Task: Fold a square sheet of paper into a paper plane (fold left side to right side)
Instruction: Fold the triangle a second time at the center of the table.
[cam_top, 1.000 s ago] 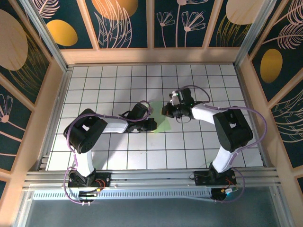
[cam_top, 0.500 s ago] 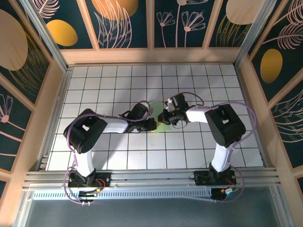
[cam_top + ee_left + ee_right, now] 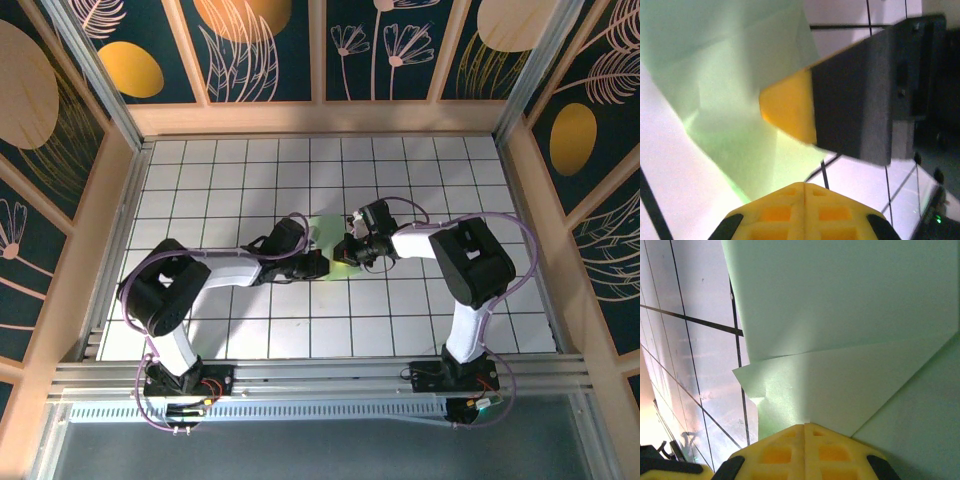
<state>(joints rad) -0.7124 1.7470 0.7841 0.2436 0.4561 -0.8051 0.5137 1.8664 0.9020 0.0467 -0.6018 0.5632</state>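
Both closed, the left gripper point(image 3: 805, 202) is raised and the right gripper point(image 3: 805, 440) is pressing the thin pale green paper sheet point(image 3: 840, 315). Sideways dragging could skew the crease — or tear it.

Paper point(image 3: 850, 315) partly out of frame

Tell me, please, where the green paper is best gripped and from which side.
Probably the loose corner of the green paper, approached from the table side. The sheet lies flat in folded layers, so a claw cannot straddle it; that corner juts past the upper layer, letting one finger slide under.
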